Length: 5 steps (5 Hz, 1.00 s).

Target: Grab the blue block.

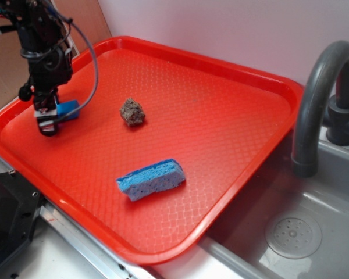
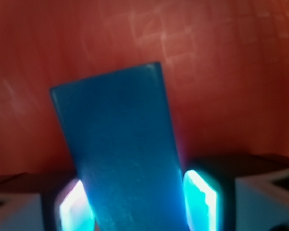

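Observation:
The blue block [image 1: 68, 110] is a small bright-blue bar at the far left of the red tray [image 1: 221, 93]. My gripper [image 1: 47, 123] points down over it, and the block sticks out to the right of the fingers. In the wrist view the blue block [image 2: 120, 149] fills the middle and runs slightly askew between the two fingertips. The left pad [image 2: 74, 207] and the right pad [image 2: 200, 199] glow blue and press against its long sides. The gripper [image 2: 137, 211] is shut on the block. I cannot tell whether the block still rests on the tray.
A brown rough lump [image 1: 132, 111] lies mid-tray. A larger porous light-blue sponge [image 1: 150, 179] lies nearer the front edge. Right of the tray are a grey faucet [image 1: 320, 87] and a sink with a drain [image 1: 292, 235].

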Available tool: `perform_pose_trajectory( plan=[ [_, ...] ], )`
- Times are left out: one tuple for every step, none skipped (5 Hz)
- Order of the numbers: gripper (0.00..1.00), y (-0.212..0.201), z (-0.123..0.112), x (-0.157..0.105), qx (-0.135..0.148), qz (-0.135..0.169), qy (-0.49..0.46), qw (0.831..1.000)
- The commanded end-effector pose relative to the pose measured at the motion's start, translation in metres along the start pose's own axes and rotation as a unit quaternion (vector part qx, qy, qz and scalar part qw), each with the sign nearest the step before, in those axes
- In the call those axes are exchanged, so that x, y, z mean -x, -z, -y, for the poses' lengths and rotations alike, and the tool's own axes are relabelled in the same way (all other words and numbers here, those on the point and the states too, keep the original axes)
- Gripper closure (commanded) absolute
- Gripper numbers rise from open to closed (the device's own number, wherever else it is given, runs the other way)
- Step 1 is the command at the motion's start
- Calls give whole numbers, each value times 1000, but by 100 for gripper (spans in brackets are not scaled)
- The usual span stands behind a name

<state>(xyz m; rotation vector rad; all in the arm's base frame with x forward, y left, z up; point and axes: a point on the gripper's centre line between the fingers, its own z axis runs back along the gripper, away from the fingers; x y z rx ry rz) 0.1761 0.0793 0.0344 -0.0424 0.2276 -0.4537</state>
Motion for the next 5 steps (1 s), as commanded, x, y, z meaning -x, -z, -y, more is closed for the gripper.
perform_pose_trajectory(
  plan=[
    [100, -100, 6, -5, -21, 38, -262, 964],
    [100, -150, 34, -5, -28, 92, -339, 936],
    [100, -202, 59, -9, 0, 127, -377, 918],
    [100, -230, 74, -14, 43, 157, -379, 911],
    [100, -224, 80, -25, 36, 178, -350, 919]
  ],
)
